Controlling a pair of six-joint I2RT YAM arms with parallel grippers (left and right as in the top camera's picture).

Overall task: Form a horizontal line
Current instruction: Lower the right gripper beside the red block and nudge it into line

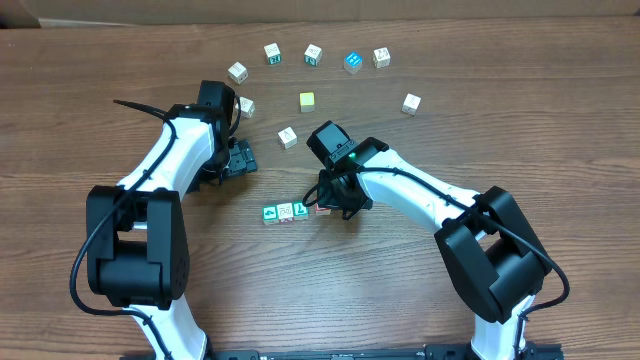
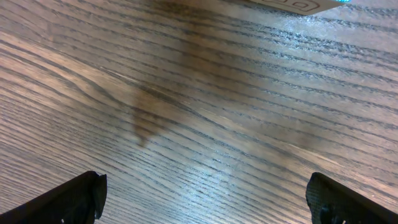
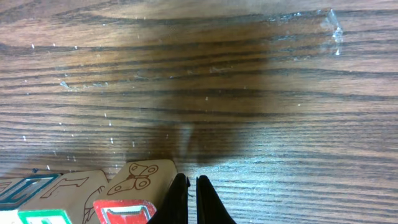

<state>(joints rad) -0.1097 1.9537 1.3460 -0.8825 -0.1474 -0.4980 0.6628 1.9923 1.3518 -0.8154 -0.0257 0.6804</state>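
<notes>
A short row of lettered wooden blocks (image 1: 285,212) lies on the table's middle, green-faced at the left (image 1: 270,213). A red-faced block with a butterfly on its back side sits at the row's right end. My right gripper (image 1: 334,200) (image 3: 192,200) is shut and empty, its fingers against that block's right side. More of the row shows in the right wrist view (image 3: 59,194). My left gripper (image 1: 236,160) (image 2: 205,199) is open over bare wood, holding nothing.
Several loose blocks form an arc at the back: white ones (image 1: 237,71) (image 1: 272,53) (image 1: 381,57) (image 1: 411,103), a blue one (image 1: 352,62), a yellow-green one (image 1: 307,101), and one nearer the row (image 1: 288,137). Another (image 1: 246,106) lies beside the left arm.
</notes>
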